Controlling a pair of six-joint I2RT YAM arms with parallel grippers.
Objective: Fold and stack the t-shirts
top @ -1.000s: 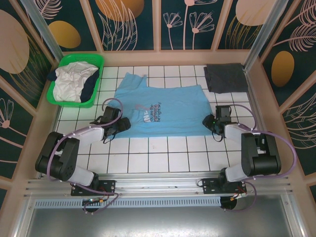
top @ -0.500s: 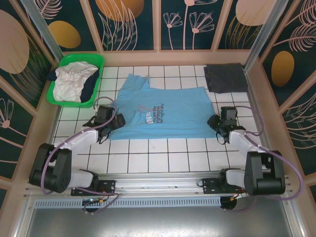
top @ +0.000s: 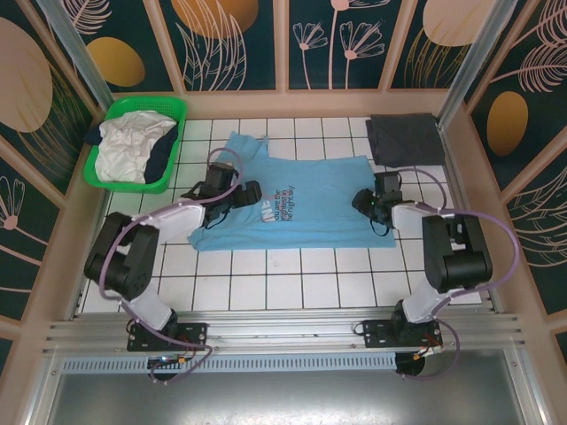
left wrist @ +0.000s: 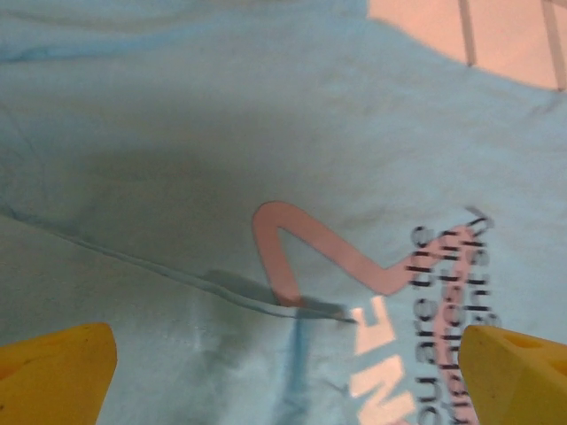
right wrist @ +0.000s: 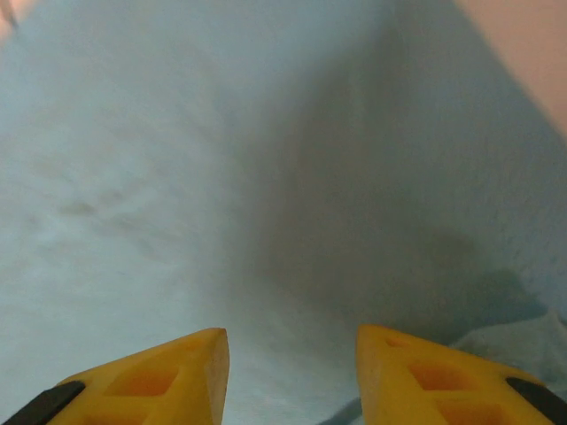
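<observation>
A light blue t-shirt (top: 310, 199) lies spread on the white tiled table, print up. My left gripper (top: 250, 190) hovers over its left part beside the print; in the left wrist view the left gripper (left wrist: 288, 381) is wide open above the light blue t-shirt (left wrist: 221, 133), near a folded seam. My right gripper (top: 360, 201) is over the shirt's right side; in the right wrist view the right gripper (right wrist: 292, 372) stands open with the light blue t-shirt (right wrist: 177, 159) under it. A folded dark grey tee (top: 405, 139) rests at the back right.
A green plastic basket (top: 108, 180) at the back left holds a white tee (top: 124, 146) and a navy one (top: 159, 159). Patterned walls enclose the table on three sides. Bare tiles run along the near edge (top: 292, 283).
Both grippers have moved inward from the shirt's side edges to over the cloth, the left one up and right, the right one up and left. The shirt has shifted slightly.
</observation>
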